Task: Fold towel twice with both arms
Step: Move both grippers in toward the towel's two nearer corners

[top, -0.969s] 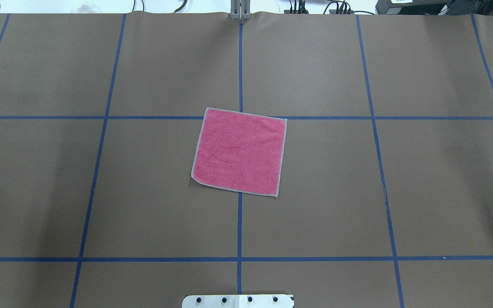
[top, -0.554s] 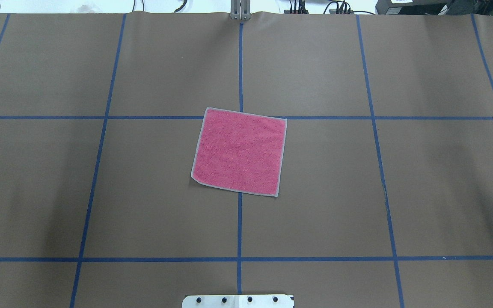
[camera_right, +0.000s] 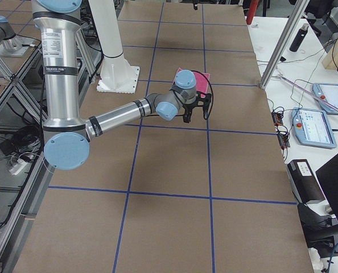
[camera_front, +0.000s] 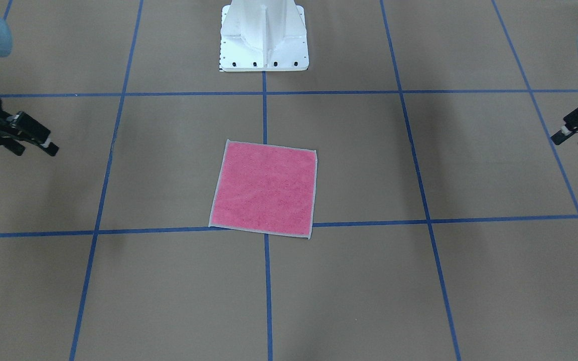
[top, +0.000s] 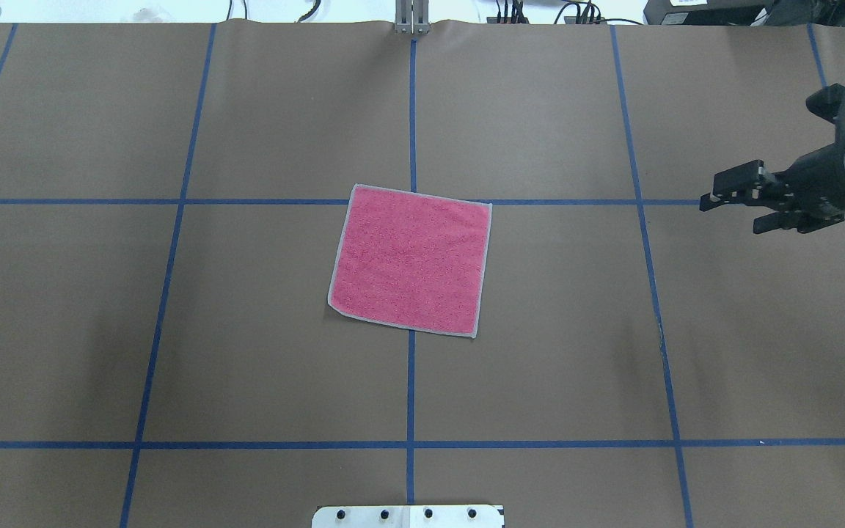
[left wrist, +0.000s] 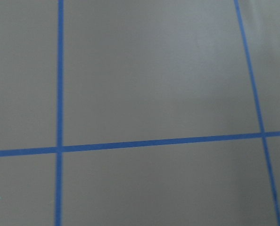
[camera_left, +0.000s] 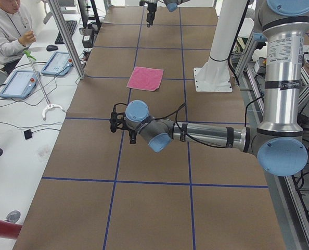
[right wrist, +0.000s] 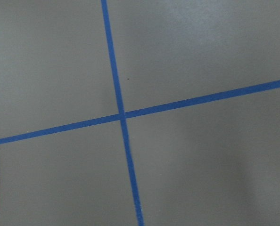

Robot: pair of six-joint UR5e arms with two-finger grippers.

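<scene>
Towel (top: 409, 260), flat pink terry square, grey stitched border, brown table (top: 540, 367), both jaws parted, empty

Even bright light; soft shadows; wrist views blurred.

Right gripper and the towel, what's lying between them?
Nothing lies there: between the right gripper and the towel the overhead view shows only bare table crossed by two blue tape lines.

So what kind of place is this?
Probably a robot lab. A left arm and right arm reach over a table marked with blue tape lines, and a person sits by control tablets.
</scene>
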